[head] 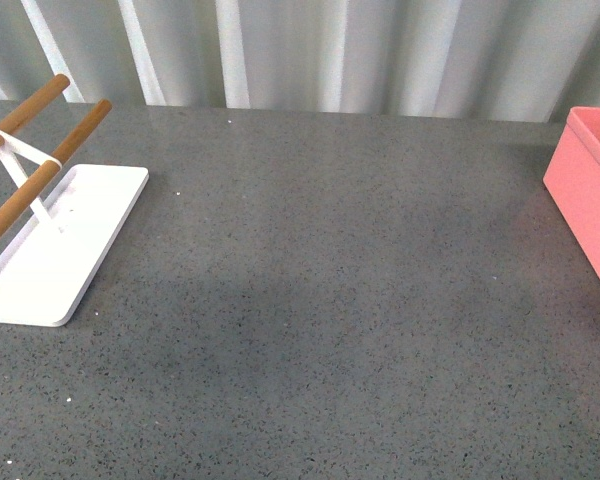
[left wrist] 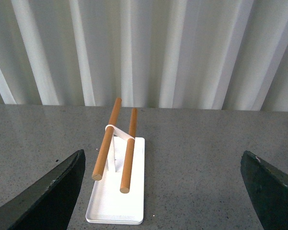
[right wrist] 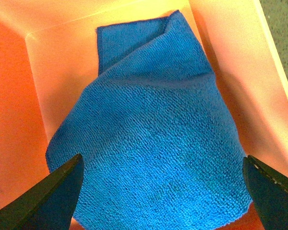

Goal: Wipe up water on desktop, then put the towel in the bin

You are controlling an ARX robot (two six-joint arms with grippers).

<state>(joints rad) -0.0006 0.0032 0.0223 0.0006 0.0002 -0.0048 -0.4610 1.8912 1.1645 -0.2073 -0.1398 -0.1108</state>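
Observation:
The blue towel point(right wrist: 149, 139) lies crumpled on the floor of the salmon-pink bin point(right wrist: 53, 62), filling most of the right wrist view. My right gripper point(right wrist: 163, 191) hangs open just above the towel, its dark fingertips point(right wrist: 48, 201) spread wide and apart from the cloth. In the front view the bin point(head: 592, 190) shows only as a corner at the right edge of the dark speckled desktop point(head: 320, 300); neither arm shows there. My left gripper point(left wrist: 165, 191) is open over bare desktop point(left wrist: 197, 163), holding nothing. No water shows on the desktop.
A flat white tray point(head: 55, 250) carrying two brown wooden rods point(head: 40, 170) stands at the left of the desktop; the same tray point(left wrist: 116, 201) lies ahead of the left gripper. A pleated white curtain point(head: 310, 50) runs along the far edge.

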